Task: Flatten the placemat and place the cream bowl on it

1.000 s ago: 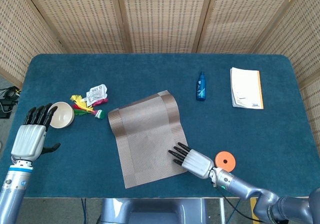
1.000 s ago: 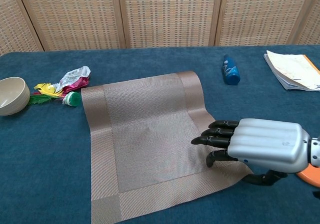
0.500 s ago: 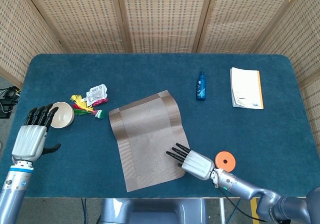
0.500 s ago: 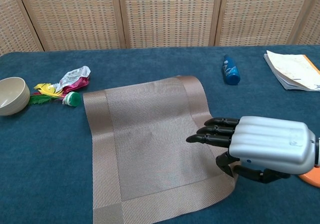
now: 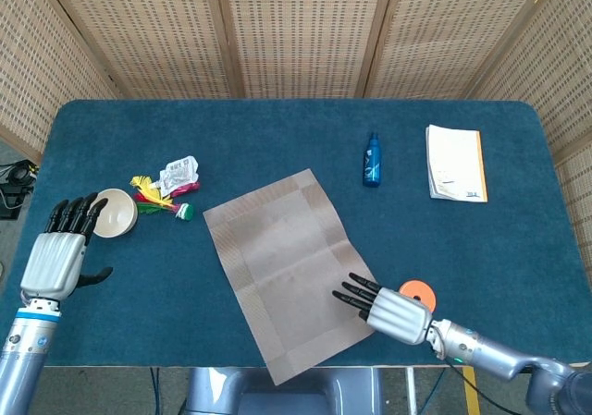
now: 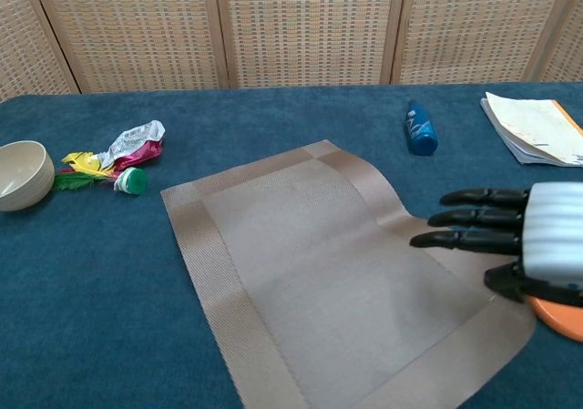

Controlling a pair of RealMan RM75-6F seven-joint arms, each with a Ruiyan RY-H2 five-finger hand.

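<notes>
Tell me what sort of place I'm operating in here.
Probably a staged indoor test setup, not a home: a table covered in blue felt, woven cane screens closing it off behind, and unrelated props laid out, such as a small blue bottle and a booklet.

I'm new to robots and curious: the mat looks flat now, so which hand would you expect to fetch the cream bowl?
Probably the left hand: it hovers open right beside the cream bowl, while the right hand is across the table pulling the placemat by its edge.
</notes>
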